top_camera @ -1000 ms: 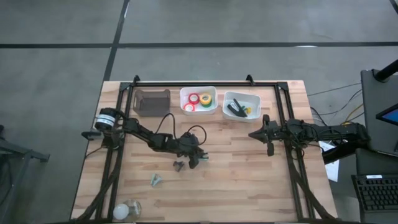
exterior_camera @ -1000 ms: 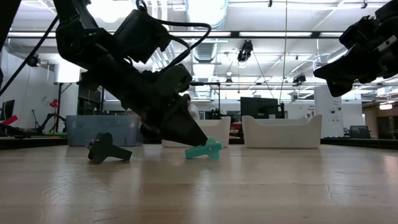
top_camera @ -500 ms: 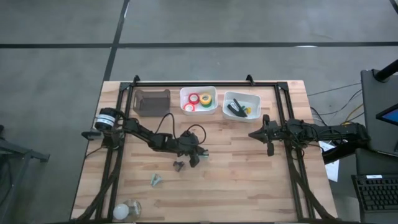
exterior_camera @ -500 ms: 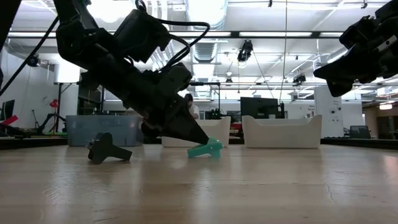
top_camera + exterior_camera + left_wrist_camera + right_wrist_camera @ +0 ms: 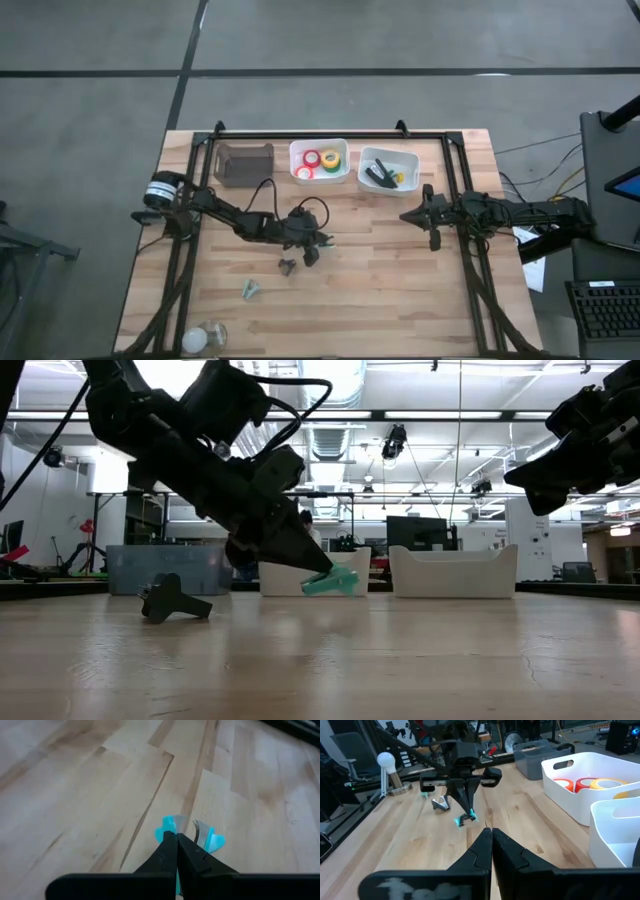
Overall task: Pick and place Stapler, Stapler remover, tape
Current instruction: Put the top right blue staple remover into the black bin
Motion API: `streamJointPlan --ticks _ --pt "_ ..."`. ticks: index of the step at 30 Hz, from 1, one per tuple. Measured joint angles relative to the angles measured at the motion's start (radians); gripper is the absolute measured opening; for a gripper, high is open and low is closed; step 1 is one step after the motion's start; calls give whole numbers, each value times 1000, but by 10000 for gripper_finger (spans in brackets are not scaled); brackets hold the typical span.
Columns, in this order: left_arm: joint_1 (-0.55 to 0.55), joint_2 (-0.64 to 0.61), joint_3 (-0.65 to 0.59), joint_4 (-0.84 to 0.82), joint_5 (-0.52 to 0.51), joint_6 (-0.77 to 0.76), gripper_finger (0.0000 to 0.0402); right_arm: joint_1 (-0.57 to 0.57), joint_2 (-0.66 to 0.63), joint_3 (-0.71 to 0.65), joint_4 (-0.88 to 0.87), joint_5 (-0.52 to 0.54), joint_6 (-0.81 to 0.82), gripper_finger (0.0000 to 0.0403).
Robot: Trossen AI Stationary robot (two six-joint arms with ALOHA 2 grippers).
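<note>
My left gripper (image 5: 318, 245) is near the middle of the table, shut on a teal staple remover (image 5: 331, 582). The remover also shows past the fingertips in the left wrist view (image 5: 214, 841). My right gripper (image 5: 405, 216) hovers shut over the right part of the table and touches nothing. The black stapler (image 5: 378, 176) lies in the right white bin (image 5: 410, 160). The tape rolls (image 5: 320, 160), red, green and yellow, lie in the middle white bin (image 5: 296, 150). A dark staple remover (image 5: 170, 600) rests on the table near the left gripper. My left gripper pinches the teal staple remover (image 5: 171, 826) between its two fingertips (image 5: 316, 570). The fingers slant down from the table's left side. The remover is lifted clear of the table and sticks out past the fingertips, roughly level.
A dark bin (image 5: 243, 165) stands left of the white bins at the far edge. A pale staple remover (image 5: 250, 290) and a bulb-shaped white object (image 5: 200, 338) lie toward the near left corner. A black frame (image 5: 330, 133) borders the table's far and side edges.
My left gripper has risen and moved slightly toward the far edge, and has shut. The teal staple remover, which rested on the table a second ago, now hangs clear of it in the fingers.
</note>
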Motion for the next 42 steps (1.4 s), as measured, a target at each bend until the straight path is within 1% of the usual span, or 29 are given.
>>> streamJointPlan --ticks 2,7,11,15,17,21,23,27,30,32,34,42 --pt "0 -27 0 -45 -22 8 2 0 1 0 0 0 0 9" --pt "0 -115 -4 -193 -123 22 2 0 1 0 0 0 0 9" --pt "0 -222 -38 -280 -217 26 2 0 0 0 0 -1 0 9" --pt "0 -353 -90 -379 -331 20 2 0 0 0 0 -1 0 9" --pt "0 -429 -121 -424 -403 17 1 0 1 0 0 1 0 9" --pt "1 -570 -175 -507 -614 3 2 0 0 0 0 1 0 9" --pt "4 -628 -208 -519 -713 7 3 0 0 0 0 0 0 9" --pt "21 -728 -270 -520 -846 56 2 0 0 0 0 0 0 9" --pt "56 -782 -316 -518 -919 49 2 0 0 0 0 0 0 9" --pt "93 -805 -343 -518 -930 23 3 0 0 0 0 0 0 9" --pt "138 -818 -364 -517 -916 7 3 0 0 0 0 0 0 9" --pt "349 -814 -407 -514 -758 -20 8 0 0 0 0 0 0 9"
